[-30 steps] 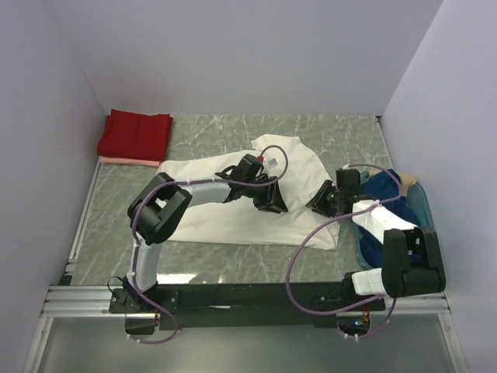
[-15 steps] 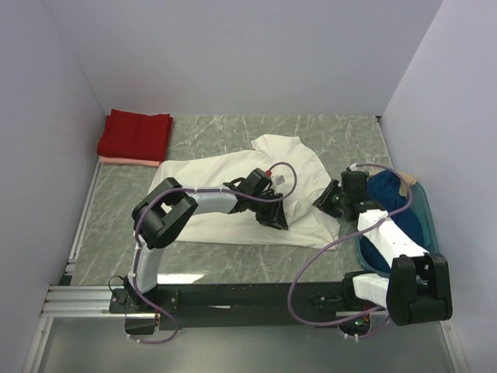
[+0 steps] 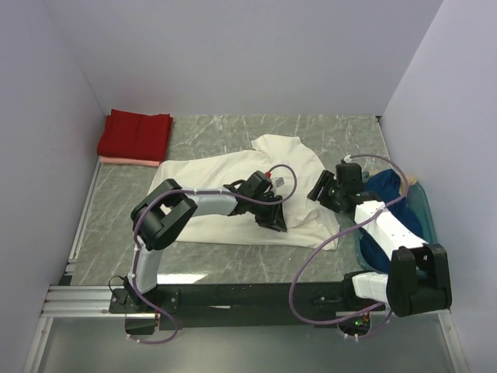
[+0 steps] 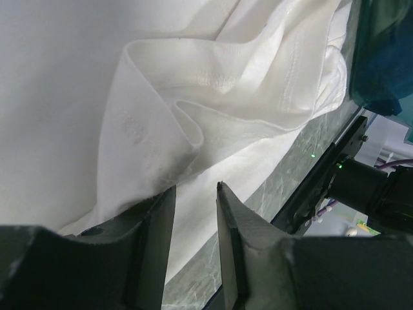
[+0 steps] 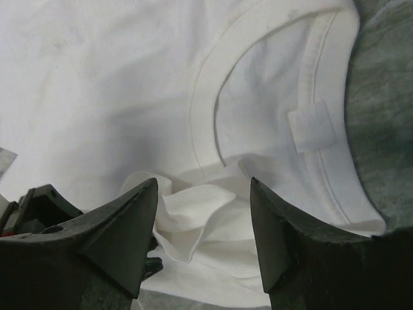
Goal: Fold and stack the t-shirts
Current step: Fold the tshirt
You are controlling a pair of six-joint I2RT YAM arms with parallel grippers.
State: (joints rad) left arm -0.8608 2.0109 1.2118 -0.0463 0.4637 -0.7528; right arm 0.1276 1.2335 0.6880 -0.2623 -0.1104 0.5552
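Cream-white t-shirt (image 3: 203,176) lies beneath left end effector (image 4: 196,188), narrowly parted, and right end effector (image 5: 204,182), wide.

Cream-white t-shirt (image 3: 225,229): lies spread mid-table, front up, rumpled into soft folds toward its right side, neckline (image 5: 271,116) and sewn label (image 5: 312,126) showing.
Red t-shirt (image 3: 136,134): sits folded at the far left corner, atop the folded pale pink t-shirt (image 3: 128,161).
Dark blue t-shirt (image 3: 388,193): lies bunched at the right edge.

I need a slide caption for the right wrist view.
Open right pincer over the neckline of the cream-white t-shirt.
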